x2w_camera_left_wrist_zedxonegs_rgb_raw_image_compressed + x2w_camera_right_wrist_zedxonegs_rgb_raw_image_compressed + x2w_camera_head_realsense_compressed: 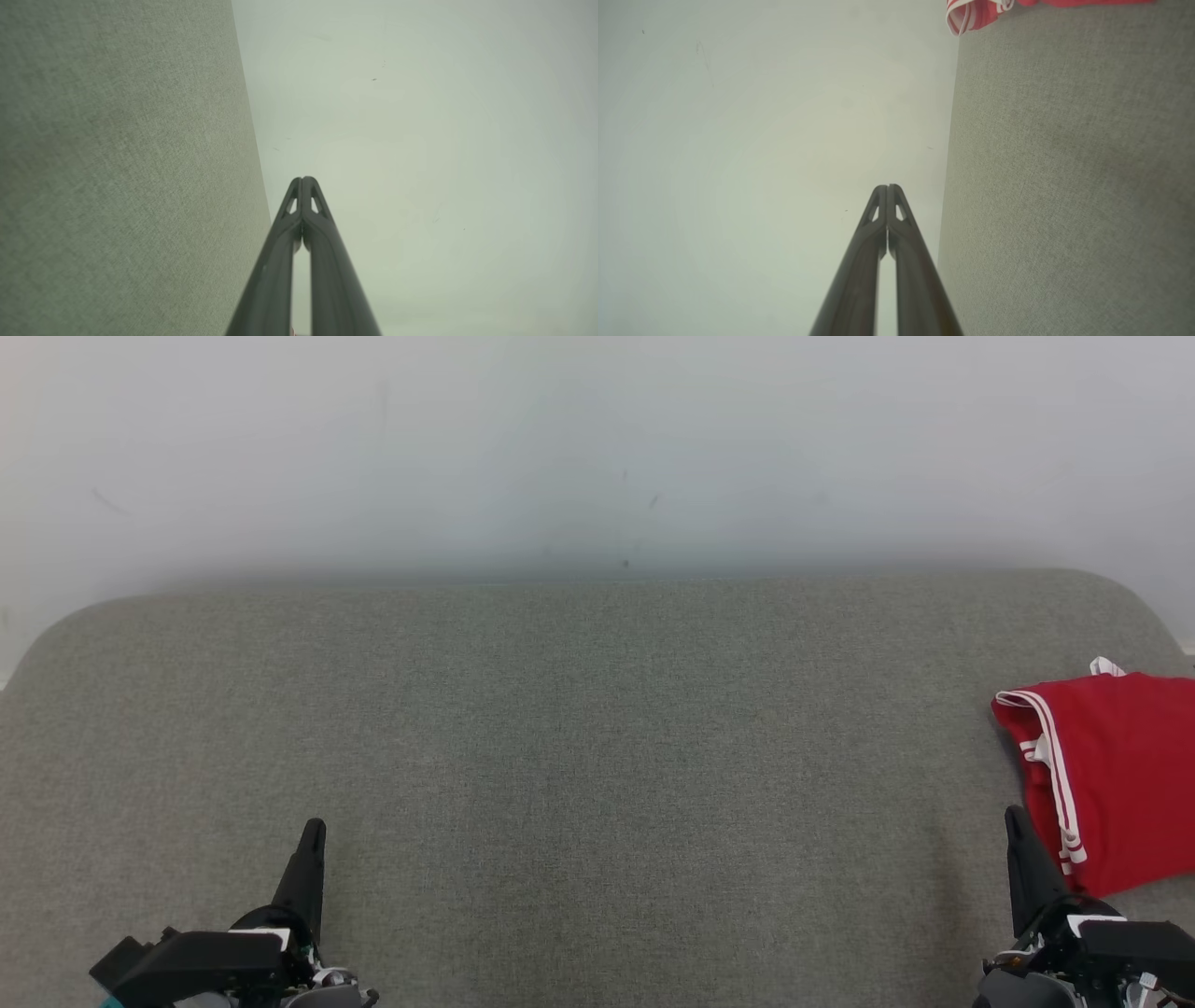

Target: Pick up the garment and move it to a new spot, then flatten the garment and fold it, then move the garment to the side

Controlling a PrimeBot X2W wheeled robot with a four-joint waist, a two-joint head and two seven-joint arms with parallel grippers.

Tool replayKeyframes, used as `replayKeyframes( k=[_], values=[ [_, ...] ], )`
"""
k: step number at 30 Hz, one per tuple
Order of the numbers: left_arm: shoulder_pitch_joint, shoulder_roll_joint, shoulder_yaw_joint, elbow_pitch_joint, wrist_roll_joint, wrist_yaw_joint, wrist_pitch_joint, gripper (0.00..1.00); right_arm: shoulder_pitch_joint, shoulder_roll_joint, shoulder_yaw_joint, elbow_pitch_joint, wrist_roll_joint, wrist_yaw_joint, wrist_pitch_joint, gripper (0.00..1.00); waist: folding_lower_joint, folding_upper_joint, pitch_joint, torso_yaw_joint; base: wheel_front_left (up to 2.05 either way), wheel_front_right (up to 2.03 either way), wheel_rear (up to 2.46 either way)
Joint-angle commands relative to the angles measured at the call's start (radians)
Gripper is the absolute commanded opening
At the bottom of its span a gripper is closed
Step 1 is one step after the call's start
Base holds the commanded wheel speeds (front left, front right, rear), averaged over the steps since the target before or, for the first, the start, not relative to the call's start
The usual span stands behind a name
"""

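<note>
Left pincer & right pincer both pinched tight, tips touching, nothing held, low over grey cloth surface. Red garment w/ white stripes lies folded just right of right pincer, beside its tip; well apart from left pincer.

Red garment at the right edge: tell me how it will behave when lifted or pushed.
The red garment lies in soft folded layers, so it will probably droop and unfold if pinched at one point. It looks thin, so it is likely light. Pushed across the grey woven surface, it would likely bunch rather than slide.
</note>
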Motion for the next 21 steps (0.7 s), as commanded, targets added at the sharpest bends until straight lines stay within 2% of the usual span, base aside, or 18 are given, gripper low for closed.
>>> replayKeyframes(
  k=[1, 21],
  values=[
    [-0.009, 0.005, 0.0, 0.0, -0.01, -0.003, -0.002, 0.0, 0.0, -0.001, -0.001, -0.003, 0.0, -0.002, 0.001, 0.0, 0.0, 0.0, 0.0, 0.0, 0.0, 0.0, 0.0],
    [-0.009, 0.005, 0.0, 0.0, -0.01, -0.003, -0.002, 0.0, 0.0, -0.001, -0.001, -0.003, 0.0, -0.002, 0.001, 0.0, 0.0, 0.0, 0.0, 0.0, 0.0, 0.0, 0.0]
  ],
)
